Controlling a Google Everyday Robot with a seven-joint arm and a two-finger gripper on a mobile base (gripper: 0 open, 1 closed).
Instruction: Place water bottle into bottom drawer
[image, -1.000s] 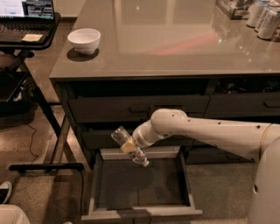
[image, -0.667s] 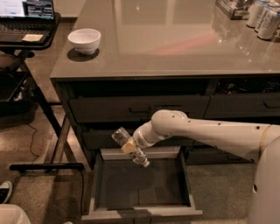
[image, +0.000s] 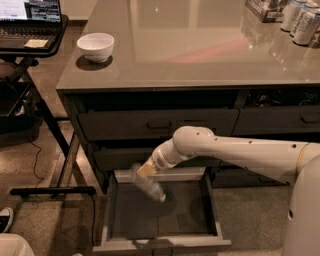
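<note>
The water bottle (image: 149, 186) is a blurred clear shape tilted down to the right, its lower end just above the floor of the open bottom drawer (image: 187, 212). My gripper (image: 145, 171) hangs at the drawer's back left, right at the bottle's upper end. I cannot make out whether it still touches the bottle. The white arm (image: 235, 152) reaches in from the right across the cabinet front.
Two closed handled drawers (image: 157, 125) sit above the open one. On the counter (image: 200, 45) stand a white bowl (image: 95, 46) at the left and cans (image: 302, 20) at the far right. A laptop stand (image: 30, 45) and its floor bar (image: 52, 190) are at the left.
The bottle has dropped lower, still tilted down to the right, into the drawer opening, and now looks blurred. The arm has hardly moved.
</note>
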